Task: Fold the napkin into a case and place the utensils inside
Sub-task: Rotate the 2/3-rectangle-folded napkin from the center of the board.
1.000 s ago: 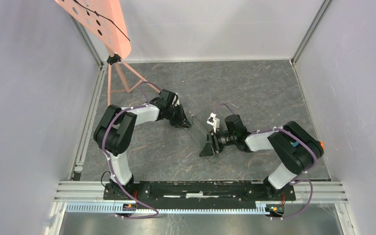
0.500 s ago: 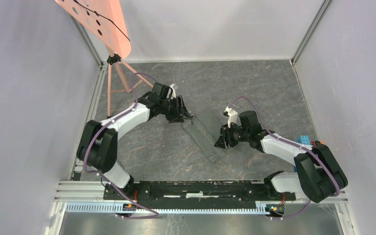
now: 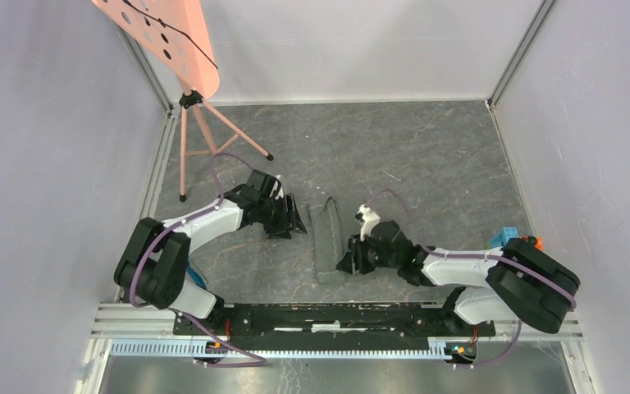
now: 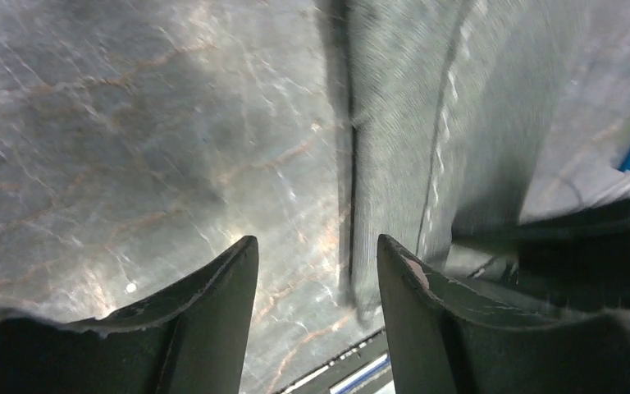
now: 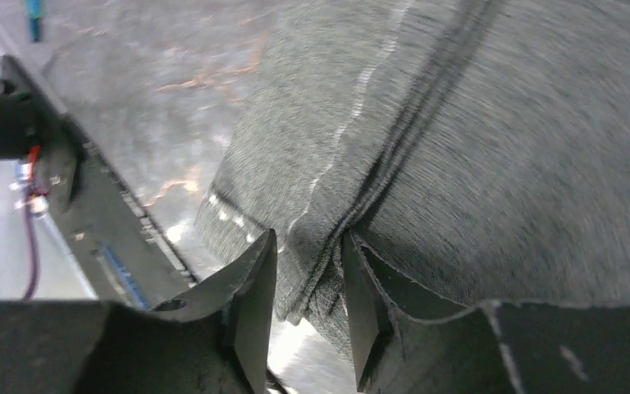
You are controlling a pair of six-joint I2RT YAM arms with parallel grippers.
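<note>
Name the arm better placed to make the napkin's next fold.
Probably right: the right gripper straddles the hemmed edge of the napkin, while the left gripper stands open beside it, holding nothing.

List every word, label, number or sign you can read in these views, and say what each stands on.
None can be read in any view.
The pink perforated panel bears only holes, the napkin only stitching; the blue block is too small to tell.
</note>
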